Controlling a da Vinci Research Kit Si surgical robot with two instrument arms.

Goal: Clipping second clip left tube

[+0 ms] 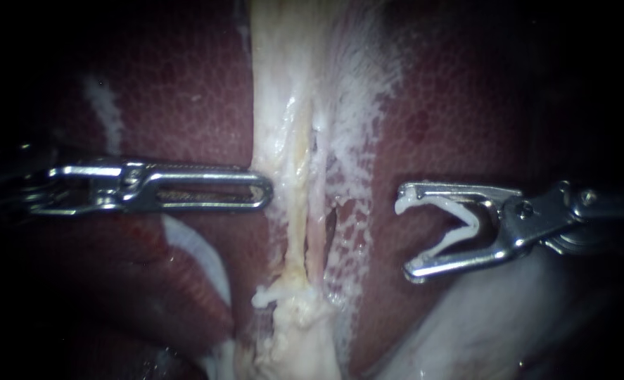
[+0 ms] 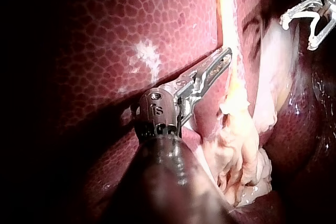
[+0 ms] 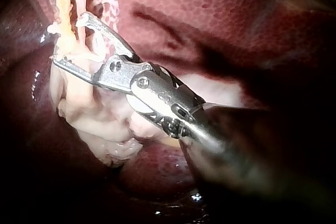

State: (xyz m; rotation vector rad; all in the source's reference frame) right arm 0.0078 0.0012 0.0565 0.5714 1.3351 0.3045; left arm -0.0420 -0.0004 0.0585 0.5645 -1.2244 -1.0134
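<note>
endoscope view: right instrument (image 1: 404, 238) with white clip (image 1: 456, 206) near tubes (image 1: 296, 204)

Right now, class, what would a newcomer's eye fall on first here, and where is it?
A pale strand of tissue runs down the middle over the dark red liver. The left instrument, jaws shut, ends at its left edge; apart to its right, the right instrument holds a white clip in wide-spread jaws.

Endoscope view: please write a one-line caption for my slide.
Left instrument beside the tubes on the liver; right instrument, apart from them, holds an open white clip.
</note>
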